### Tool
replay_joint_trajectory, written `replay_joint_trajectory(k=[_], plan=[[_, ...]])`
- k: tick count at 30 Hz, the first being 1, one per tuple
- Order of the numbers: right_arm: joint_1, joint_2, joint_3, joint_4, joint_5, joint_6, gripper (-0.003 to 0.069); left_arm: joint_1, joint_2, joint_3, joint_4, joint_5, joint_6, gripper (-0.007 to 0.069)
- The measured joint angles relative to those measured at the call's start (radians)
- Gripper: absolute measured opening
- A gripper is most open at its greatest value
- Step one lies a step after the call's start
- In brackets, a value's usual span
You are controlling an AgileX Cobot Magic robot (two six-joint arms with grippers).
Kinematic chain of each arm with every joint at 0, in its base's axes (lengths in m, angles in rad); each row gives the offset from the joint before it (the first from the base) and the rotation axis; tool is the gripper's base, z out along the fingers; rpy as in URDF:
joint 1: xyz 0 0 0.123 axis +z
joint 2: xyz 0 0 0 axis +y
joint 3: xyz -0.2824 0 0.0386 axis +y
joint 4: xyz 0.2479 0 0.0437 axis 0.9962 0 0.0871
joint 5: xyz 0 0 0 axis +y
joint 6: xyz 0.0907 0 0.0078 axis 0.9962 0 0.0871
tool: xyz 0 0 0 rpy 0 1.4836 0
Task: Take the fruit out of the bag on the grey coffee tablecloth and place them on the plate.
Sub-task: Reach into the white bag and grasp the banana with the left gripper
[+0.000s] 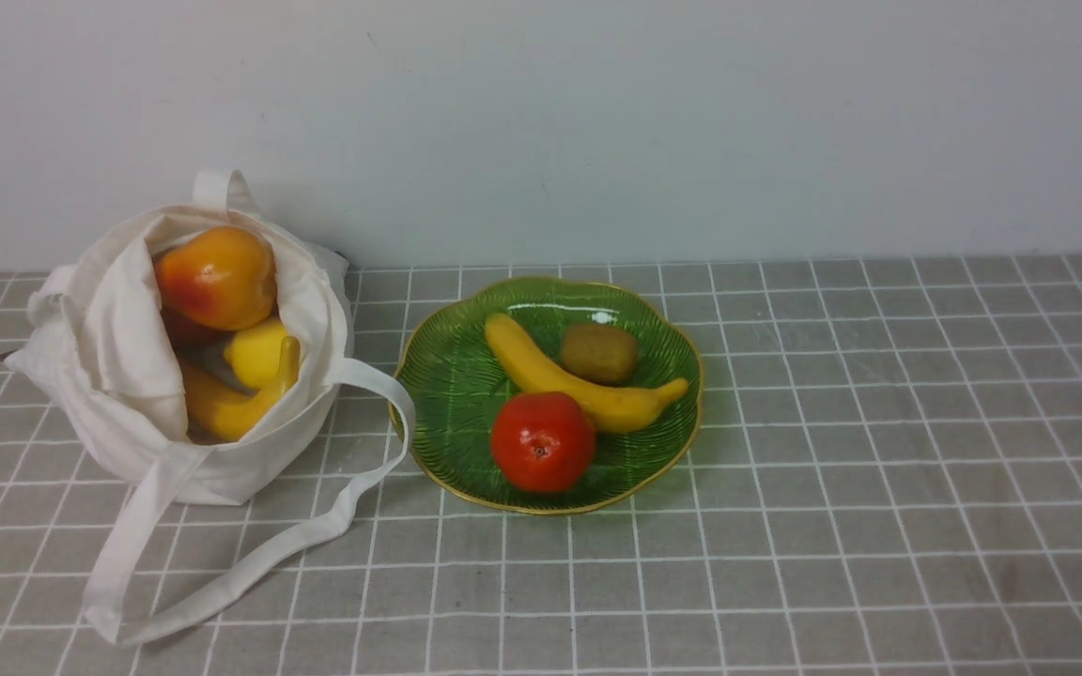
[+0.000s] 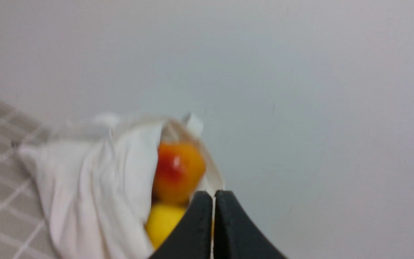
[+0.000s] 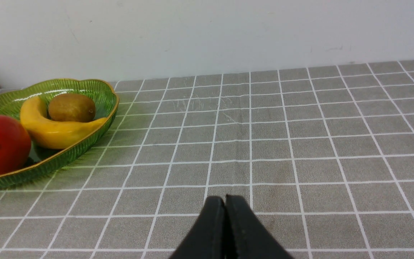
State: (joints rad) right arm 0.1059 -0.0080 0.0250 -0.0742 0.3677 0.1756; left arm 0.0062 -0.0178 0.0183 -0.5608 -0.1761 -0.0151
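Observation:
The cream cloth bag [image 1: 109, 376] stands open at the left on the grey gridded tablecloth [image 1: 879, 469]. Inside it lie an orange-red peach-like fruit [image 1: 217, 275], a yellow lemon [image 1: 255, 352] and a stubby deep-yellow banana [image 1: 240, 399]. The green glass plate [image 1: 452, 376] sits just right of the bag. Neither gripper shows in the front view. My left gripper [image 2: 213, 196] is shut and empty, a little short of the bag [image 2: 92, 180], facing the peach-like fruit [image 2: 178, 171] and lemon [image 2: 162, 221]. My right gripper [image 3: 225, 200] is shut and empty, low over the cloth, to the right of the plate [image 3: 95, 90].
On the plate lie a paler slim banana [image 1: 579, 380], a round red fruit [image 1: 542, 441] and a brown kiwi [image 1: 599, 353]. The bag's long strap [image 1: 250, 563] loops forward across the cloth. A pale wall closes the back.

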Motion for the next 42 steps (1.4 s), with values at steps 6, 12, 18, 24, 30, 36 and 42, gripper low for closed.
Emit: replay_joint_trajectory(k=[6, 12, 18, 24, 30, 36, 42], plan=[[0.0, 0.0, 0.0, 0.0, 0.0, 0.0, -0.0012, 0.0, 0.061, -0.238, 0.091, 0.067, 0.052, -0.0008], [0.0, 0.0, 0.0, 0.0, 0.0, 0.0, -0.0012, 0.0, 0.394, -0.547, 0.15, 0.543, 0.089, -0.0008], [0.0, 0.0, 0.0, 0.0, 0.0, 0.0, -0.0012, 0.0, 0.822, -0.783, 0.194, 0.943, 0.22, -0.0008], [0.0, 0.0, 0.0, 0.0, 0.0, 0.0, -0.0012, 0.0, 1.104, -0.95, 0.181, 0.957, 0.386, -0.0008], [0.0, 0.0, 0.0, 0.0, 0.0, 0.0, -0.0012, 0.0, 1.343, -1.066, 0.141, 0.839, 0.506, 0.0], [0.0, 0.0, 0.0, 0.0, 0.0, 0.0, -0.0012, 0.0, 1.574, -1.174, 0.136, 0.818, 0.534, 0.012], [0.0, 0.0, 0.0, 0.0, 0.0, 0.0, -0.0012, -0.02, 1.747, -1.275, 0.14, 0.791, 0.535, 0.0333]])
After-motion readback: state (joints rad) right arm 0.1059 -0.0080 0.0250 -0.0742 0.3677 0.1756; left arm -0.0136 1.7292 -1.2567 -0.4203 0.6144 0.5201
